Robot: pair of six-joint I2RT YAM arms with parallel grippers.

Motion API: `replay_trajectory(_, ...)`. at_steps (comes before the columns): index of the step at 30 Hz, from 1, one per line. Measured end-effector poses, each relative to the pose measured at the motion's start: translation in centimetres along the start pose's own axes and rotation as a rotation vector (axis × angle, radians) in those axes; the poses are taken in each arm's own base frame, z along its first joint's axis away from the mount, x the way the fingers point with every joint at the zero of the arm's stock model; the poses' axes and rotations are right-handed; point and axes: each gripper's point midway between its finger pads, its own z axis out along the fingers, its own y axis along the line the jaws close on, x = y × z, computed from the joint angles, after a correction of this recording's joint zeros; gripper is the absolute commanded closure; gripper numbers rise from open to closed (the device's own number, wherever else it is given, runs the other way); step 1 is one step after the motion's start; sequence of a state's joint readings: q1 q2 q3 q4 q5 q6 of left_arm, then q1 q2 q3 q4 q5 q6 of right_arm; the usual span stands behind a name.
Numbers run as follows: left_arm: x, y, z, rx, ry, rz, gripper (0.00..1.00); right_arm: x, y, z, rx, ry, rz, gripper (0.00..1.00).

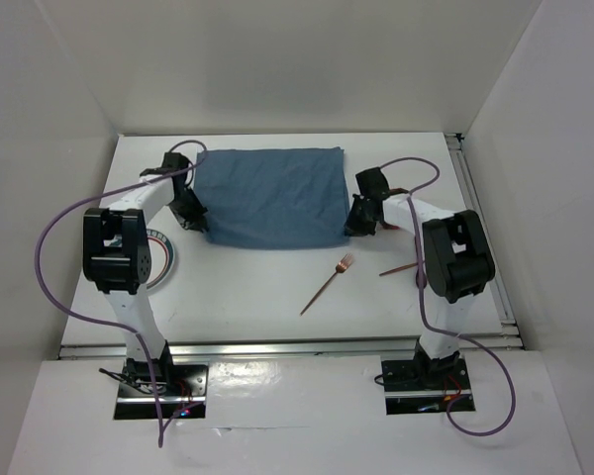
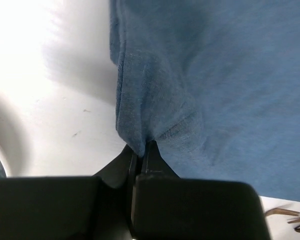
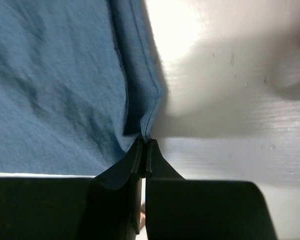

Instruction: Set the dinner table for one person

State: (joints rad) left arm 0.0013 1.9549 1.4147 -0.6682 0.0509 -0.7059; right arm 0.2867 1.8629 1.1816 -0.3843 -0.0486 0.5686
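A white desk (image 1: 247, 297) fills the overhead view, with walls on three sides. A blue cloth mat (image 1: 272, 198) lies flat on its far half, between the two arms. The left pincer (image 1: 190, 216) is clamped on the mat's near left corner and the right pincer (image 1: 360, 220) on its near right corner, probably so both can draw the cloth evenly into place. A copper fork (image 1: 327, 283) lies nearer the bases, apart from the mat. A plate (image 1: 164, 259) sits partly under the left arm. Only the wrist views show the grips: the left fingers (image 2: 157, 162) and the right fingers (image 3: 157, 160) each press together on a pinched fold of cloth.
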Motion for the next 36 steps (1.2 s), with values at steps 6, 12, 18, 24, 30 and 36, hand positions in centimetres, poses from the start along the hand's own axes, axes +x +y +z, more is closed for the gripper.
replay_trajectory(6, -3.3, -2.9, -4.3, 0.074, -0.088, 0.044, 1.00, -4.0, 2.1, -3.0, -0.049, -0.112, -0.013, 1.00)
replay_trajectory(12, -8.5, -8.3, -13.4, 0.239, -0.267, 0.133, 1.00, -12.0, 5.0, -10.1, -0.151, -0.332, -0.012, 1.00)
replay_trajectory(18, -9.4, -11.1, -23.3, 0.409, -0.407, 0.202, 1.00, -16.1, 6.7, -18.9, -0.238, -0.515, -0.023, 1.00)
replay_trajectory(24, -6.9, -9.7, -31.6, 0.511, -0.499, 0.215, 1.00, -16.5, 7.8, -28.3, -0.318, -0.670, -0.052, 1.00)
replay_trajectory(30, -5.1, -9.8, -36.9, 0.607, -0.575, 0.250, 1.00, -17.3, 8.8, -34.6, -0.381, -0.791, -0.072, 1.00)
replay_trajectory(36, -6.5, -11.0, -33.8, 0.613, -0.506, 0.254, 1.00, -18.9, 9.0, -31.2, -0.335, -0.749, -0.086, 1.00)
